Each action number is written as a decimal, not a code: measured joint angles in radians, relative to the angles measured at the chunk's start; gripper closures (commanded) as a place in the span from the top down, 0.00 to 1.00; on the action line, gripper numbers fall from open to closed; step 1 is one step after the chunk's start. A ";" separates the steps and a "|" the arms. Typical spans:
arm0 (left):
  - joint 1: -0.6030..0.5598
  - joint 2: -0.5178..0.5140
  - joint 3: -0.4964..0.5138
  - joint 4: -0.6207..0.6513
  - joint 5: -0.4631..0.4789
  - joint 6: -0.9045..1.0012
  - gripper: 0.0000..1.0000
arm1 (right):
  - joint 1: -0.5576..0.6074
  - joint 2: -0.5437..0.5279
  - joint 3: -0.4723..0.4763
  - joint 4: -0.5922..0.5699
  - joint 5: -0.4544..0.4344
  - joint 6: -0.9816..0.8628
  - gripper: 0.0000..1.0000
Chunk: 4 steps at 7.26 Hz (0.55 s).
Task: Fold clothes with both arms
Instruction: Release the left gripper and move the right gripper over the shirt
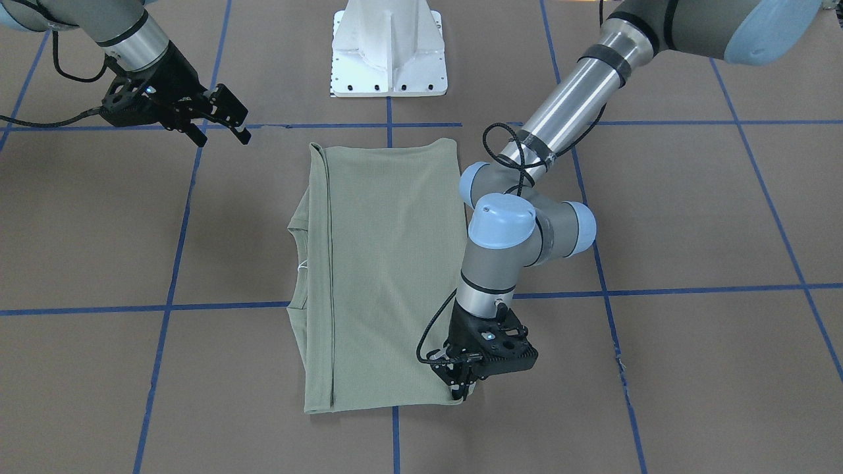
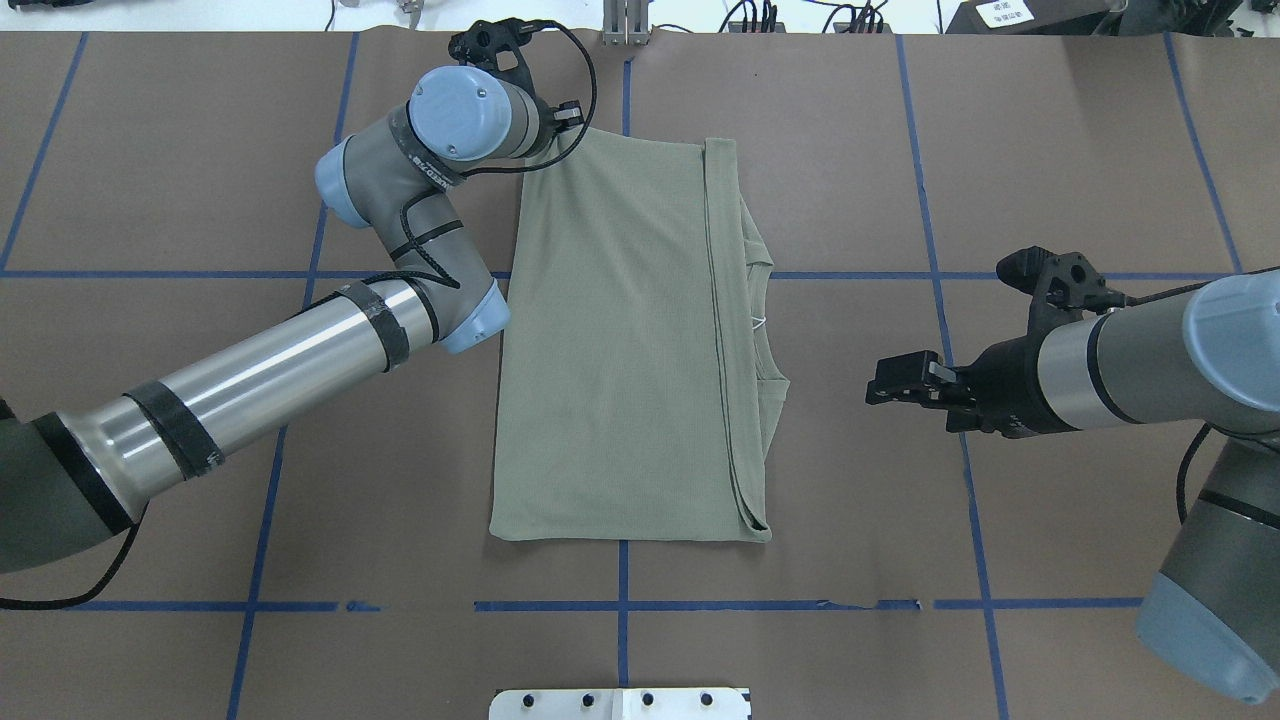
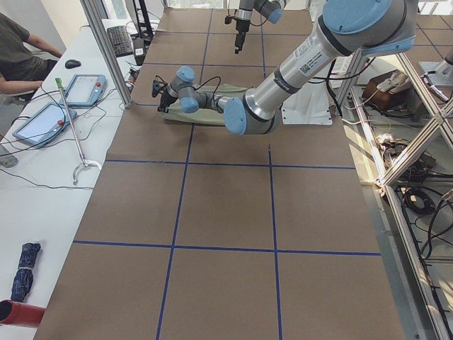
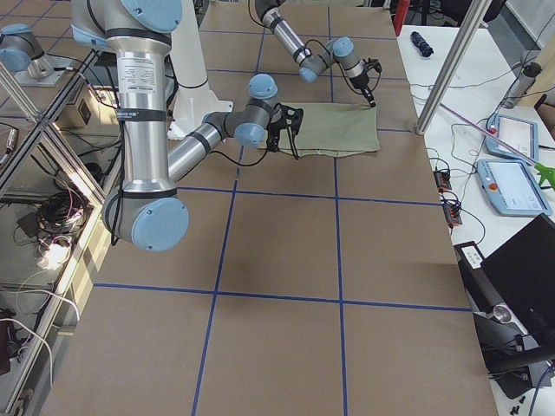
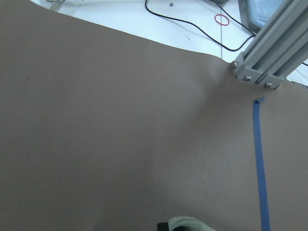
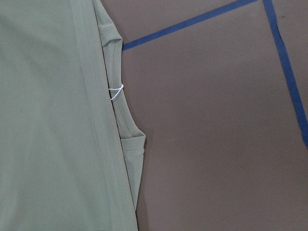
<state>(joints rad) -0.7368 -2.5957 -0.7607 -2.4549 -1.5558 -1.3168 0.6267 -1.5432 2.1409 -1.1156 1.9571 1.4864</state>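
The sage-green shirt (image 1: 382,276) (image 2: 620,340) lies folded into a long rectangle in the middle of the table. Its ribbed neck and white label loop (image 6: 114,91) stick out on the side facing my right arm. My left gripper (image 1: 462,393) (image 2: 572,122) points down at the shirt's far corner on my left, shut on the fabric. A roll of green cloth (image 5: 190,224) shows at the bottom of the left wrist view. My right gripper (image 1: 220,131) (image 2: 882,382) is open and holds nothing. It hovers above the table, beside the shirt's neck side and apart from it.
The white pedestal base (image 1: 388,49) (image 2: 620,703) stands at the table's near edge. Blue tape lines (image 2: 940,275) grid the brown surface. An aluminium post (image 5: 269,57) rises at the far edge near the left gripper. A person (image 3: 18,49) sits at the side desk with tablets (image 3: 85,88).
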 measured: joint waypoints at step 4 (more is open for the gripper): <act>-0.056 -0.003 0.011 -0.005 -0.022 0.049 1.00 | -0.007 0.023 -0.025 -0.008 -0.025 -0.001 1.00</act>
<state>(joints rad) -0.7928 -2.5983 -0.7501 -2.4603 -1.5781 -1.2681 0.6199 -1.5203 2.1161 -1.1236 1.9319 1.4851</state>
